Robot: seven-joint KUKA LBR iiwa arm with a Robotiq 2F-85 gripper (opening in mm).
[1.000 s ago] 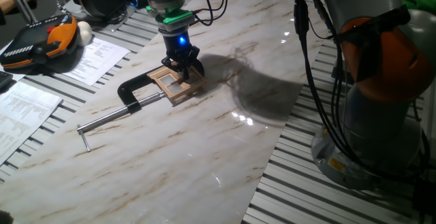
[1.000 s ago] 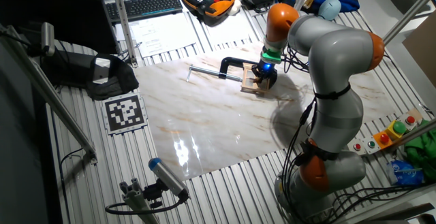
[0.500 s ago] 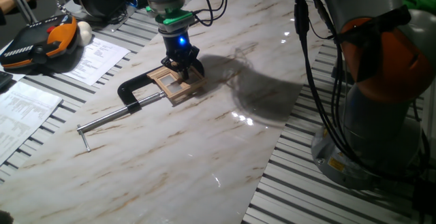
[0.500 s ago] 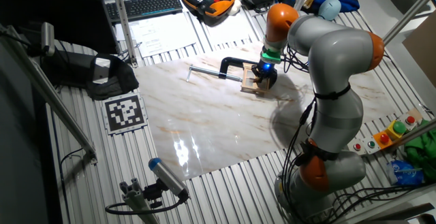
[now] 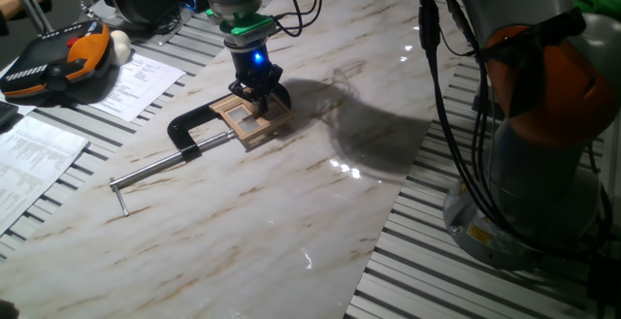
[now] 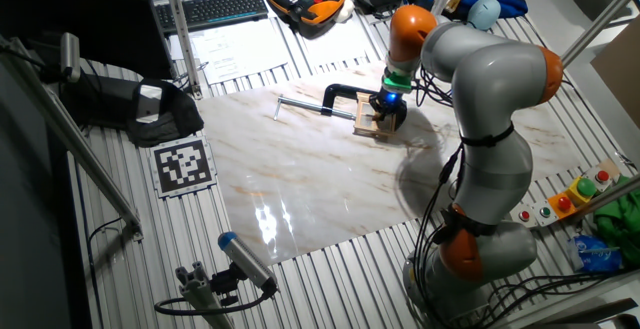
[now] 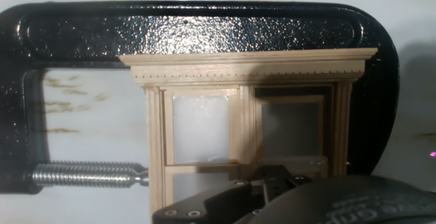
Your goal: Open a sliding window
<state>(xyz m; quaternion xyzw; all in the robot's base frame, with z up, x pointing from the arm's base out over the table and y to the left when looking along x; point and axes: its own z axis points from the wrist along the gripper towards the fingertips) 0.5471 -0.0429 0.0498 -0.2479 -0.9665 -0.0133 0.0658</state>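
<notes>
Your marble-patterned tabletop point(image 5: 291, 203) sits on a slatted metal bench point(image 6: 330, 259), papers point(image 5: 136, 81) at ten o'clock. The gripper point(image 5: 259, 94) stands on the sliding window point(image 5: 254, 117), held in the black C-clamp point(image 5: 189, 130); its fingers are closed.

A black C-clamp point(image 5: 194, 130) lies on the marble bench point(image 5: 291, 212) just beside the end effector point(image 5: 260, 94), its steel rod point(image 5: 160, 169) pointing away. Farther off are an orange pendant point(image 5: 53, 62), printed papers point(image 5: 136, 81), a keyboard point(image 6: 222, 7) and a marker tag point(image 6: 182, 164).
</notes>
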